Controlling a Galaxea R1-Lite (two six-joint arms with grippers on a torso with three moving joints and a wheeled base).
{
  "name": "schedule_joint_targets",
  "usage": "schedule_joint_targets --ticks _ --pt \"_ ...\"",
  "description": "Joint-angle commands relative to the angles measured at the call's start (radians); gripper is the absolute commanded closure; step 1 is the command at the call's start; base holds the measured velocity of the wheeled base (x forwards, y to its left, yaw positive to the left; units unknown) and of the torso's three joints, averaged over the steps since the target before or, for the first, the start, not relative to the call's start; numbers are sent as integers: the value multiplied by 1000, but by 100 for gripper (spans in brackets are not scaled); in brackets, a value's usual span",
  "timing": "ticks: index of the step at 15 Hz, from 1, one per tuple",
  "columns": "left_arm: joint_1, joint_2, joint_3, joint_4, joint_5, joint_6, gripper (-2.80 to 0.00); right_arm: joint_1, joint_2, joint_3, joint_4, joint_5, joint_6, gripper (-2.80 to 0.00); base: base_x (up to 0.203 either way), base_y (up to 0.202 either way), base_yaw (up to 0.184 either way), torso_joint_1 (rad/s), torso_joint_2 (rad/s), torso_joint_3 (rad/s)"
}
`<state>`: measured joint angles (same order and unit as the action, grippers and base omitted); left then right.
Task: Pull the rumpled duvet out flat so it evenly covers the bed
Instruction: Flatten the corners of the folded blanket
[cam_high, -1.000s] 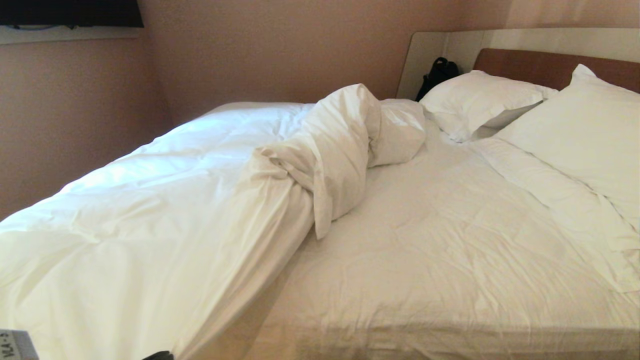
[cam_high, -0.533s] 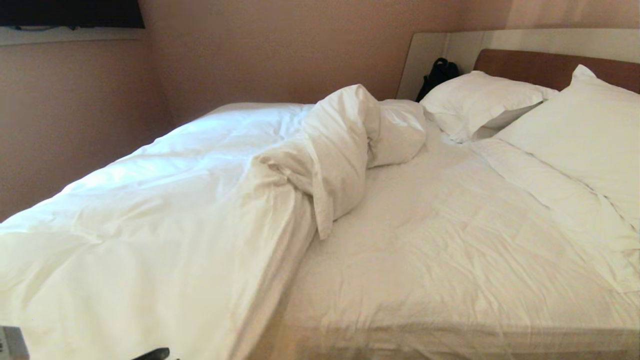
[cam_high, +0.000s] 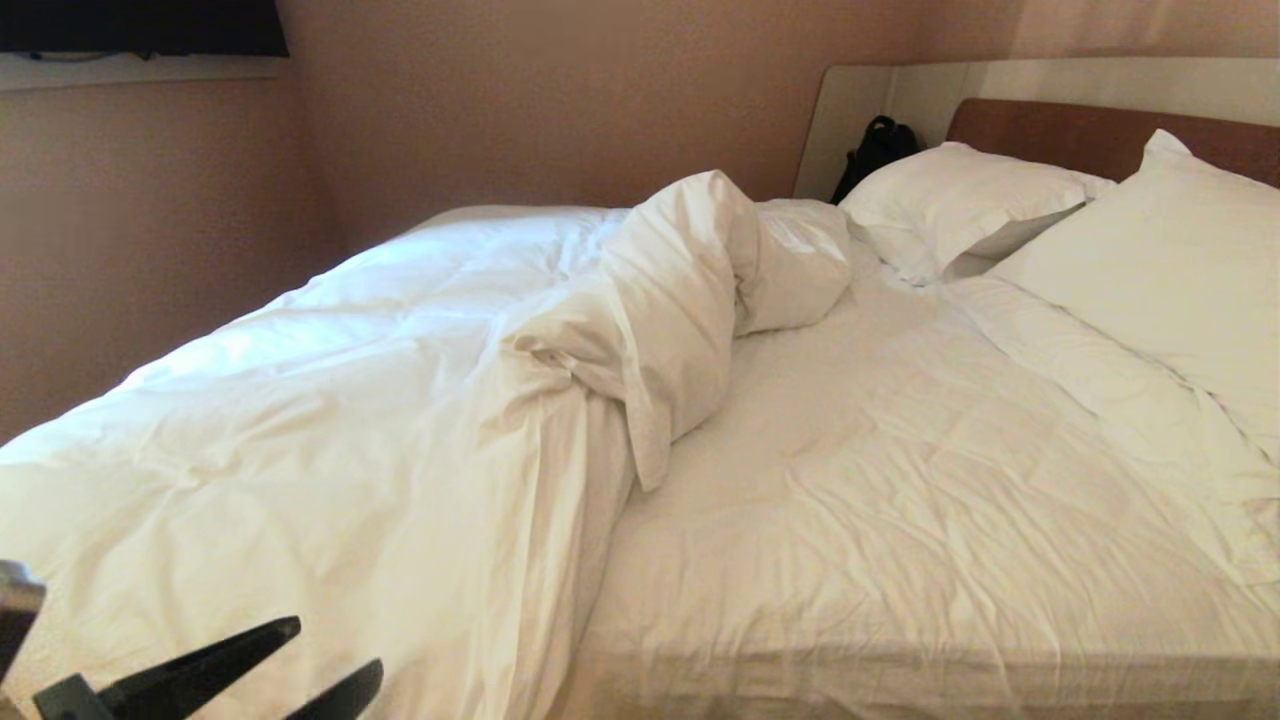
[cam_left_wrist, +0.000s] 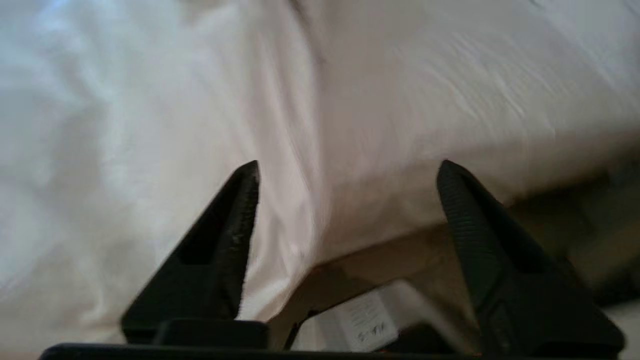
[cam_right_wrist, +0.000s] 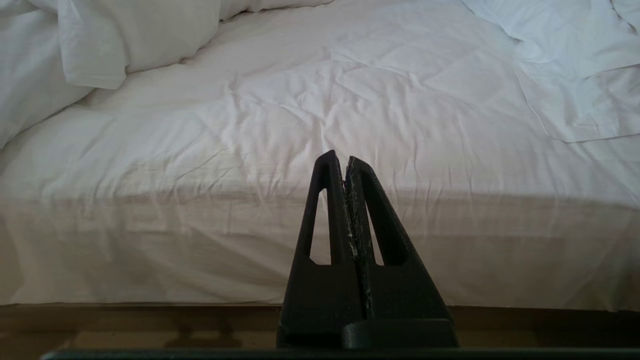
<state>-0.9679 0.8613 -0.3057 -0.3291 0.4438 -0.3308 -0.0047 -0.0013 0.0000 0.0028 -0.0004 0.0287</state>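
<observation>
So the left gripper (cam_high: 335, 655) is down at the bottom-left corner of the head view, right in front of the near edge of the bed (cam_right_wrist: 320, 320). Its fingers (cam_left_wrist: 235, 220) are spread wide apart with nothing between them. The wrist cam shows both dark tips pointing at the duvet's hanging edge, and whether they touch the fabric I can't tell, it's too blurry there.

The duvet (cam_high: 300, 430) itself covers only the left half of the bed. It lies fairly flat from the far left corner down to the near edge, where it drapes over the side. Toward the middle of the bed it's bunched into a thick twisted roll that runs from the near-middle up toward the headboard (cam_high: 1090, 135), with a puffy lump at the far end just beside the pillows and one flap folded over pointing down at the sheet.

The right half is just bare wrinkled sheet (cam_high: 900, 500). Two pillows (cam_high: 960, 205) sit at the head end on the right, one behind the other, and a dark bag (cam_high: 878, 145) leans against the wall panel past the far pillow.

The right gripper (cam_right_wrist: 345, 160) hangs in front of the near side of the bed, fingers pressed together, holding nothing, pointing at the sheet-covered mattress side.
</observation>
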Motion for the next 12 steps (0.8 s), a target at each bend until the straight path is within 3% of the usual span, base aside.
schedule_joint_targets --ticks 1,5,6,10,12 --pt "101 47 -72 46 10 -46 -280 0 1 0 0 0 0 0 0 0 0 0 0 0" --pt "399 189 -218 80 3 -82 -280 0 1 0 0 0 0 0 0 0 0 0 0 0" --pt "460 242 -265 83 3 -97 0 0 1 0 0 0 0 0 0 0 0 0 0 0" --pt "642 406 -407 96 8 -308 0 0 1 0 0 0 0 0 0 0 0 0 0 0" --pt "692 408 -411 123 7 -362 0 0 1 0 0 0 0 0 0 0 0 0 0 0"
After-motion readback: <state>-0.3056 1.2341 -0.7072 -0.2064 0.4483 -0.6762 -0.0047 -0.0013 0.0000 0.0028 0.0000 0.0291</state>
